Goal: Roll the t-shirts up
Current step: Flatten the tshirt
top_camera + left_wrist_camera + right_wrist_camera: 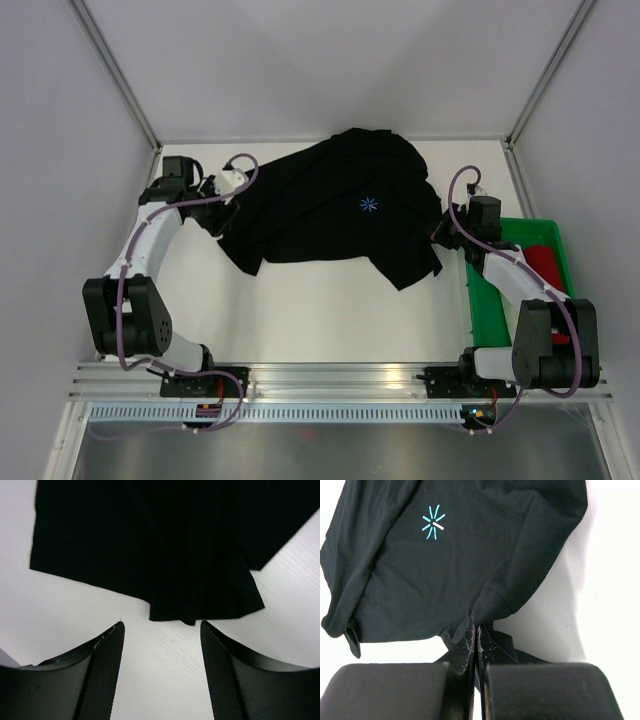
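Right end effector [477,645] pinched black t-shirt [335,205] at its right edge | left end effector [161,635] gaped empty just short of left hem | shirt sprawled crosswise mid-bench [320,310] between arms

The right gripper [477,642] pinched a near fold of the crumpled black cloth t-shirt [420,580] bearing a cyan starburst logo [434,526].

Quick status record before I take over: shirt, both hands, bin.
shirt: black t-shirt, rumpled and unrolled on the table, blue star logo facing up
left hand: left hand open, empty, just short of the shirt's edge
right hand: right hand shut, pinching shirt fabric
bin: green bin at right, red cloth roll inside
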You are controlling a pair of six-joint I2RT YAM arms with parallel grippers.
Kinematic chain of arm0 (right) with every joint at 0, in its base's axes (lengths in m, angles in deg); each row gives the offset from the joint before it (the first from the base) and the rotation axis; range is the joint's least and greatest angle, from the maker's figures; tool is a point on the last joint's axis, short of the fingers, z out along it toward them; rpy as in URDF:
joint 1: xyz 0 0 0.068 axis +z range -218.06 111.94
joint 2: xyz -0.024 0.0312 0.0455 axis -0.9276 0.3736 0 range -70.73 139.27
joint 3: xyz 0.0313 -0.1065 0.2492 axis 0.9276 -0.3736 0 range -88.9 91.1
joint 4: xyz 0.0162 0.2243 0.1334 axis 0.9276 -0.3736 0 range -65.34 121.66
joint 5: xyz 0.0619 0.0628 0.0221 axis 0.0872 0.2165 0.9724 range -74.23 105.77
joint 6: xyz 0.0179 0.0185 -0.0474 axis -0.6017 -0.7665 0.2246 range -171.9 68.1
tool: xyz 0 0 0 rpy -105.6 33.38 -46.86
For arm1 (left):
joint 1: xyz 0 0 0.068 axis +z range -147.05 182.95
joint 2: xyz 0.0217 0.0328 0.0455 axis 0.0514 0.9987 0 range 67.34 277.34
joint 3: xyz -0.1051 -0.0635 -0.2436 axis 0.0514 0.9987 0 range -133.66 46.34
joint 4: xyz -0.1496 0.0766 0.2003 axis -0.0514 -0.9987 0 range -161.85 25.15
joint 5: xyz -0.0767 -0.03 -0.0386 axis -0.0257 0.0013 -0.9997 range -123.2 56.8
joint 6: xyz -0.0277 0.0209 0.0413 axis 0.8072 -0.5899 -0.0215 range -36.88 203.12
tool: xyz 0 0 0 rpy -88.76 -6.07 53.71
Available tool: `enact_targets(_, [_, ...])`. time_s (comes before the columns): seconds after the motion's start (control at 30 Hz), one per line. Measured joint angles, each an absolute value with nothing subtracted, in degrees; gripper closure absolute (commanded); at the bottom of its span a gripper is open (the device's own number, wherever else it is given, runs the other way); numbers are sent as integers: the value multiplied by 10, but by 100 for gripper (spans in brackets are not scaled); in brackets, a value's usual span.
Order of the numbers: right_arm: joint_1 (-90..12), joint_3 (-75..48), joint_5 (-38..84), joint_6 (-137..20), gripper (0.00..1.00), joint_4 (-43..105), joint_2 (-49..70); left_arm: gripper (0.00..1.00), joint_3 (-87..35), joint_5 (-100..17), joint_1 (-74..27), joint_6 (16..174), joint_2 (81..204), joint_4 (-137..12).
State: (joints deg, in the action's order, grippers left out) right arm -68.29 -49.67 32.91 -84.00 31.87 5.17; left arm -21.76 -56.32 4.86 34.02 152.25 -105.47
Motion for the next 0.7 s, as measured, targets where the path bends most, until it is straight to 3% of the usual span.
enact_targets(0.13, [-683,-497,331,-837,100,318,52,34,-268,-568,41,367,1570,-1051])
enact_targets(0.47, [-683,-496,331,-828,100,312,52,31,-99,-504,-154,427,1553,-1048])
enact_targets(0.7, [-683,-495,329,-819,100,296,52,32,-91,-384,-152,481,1620,-988])
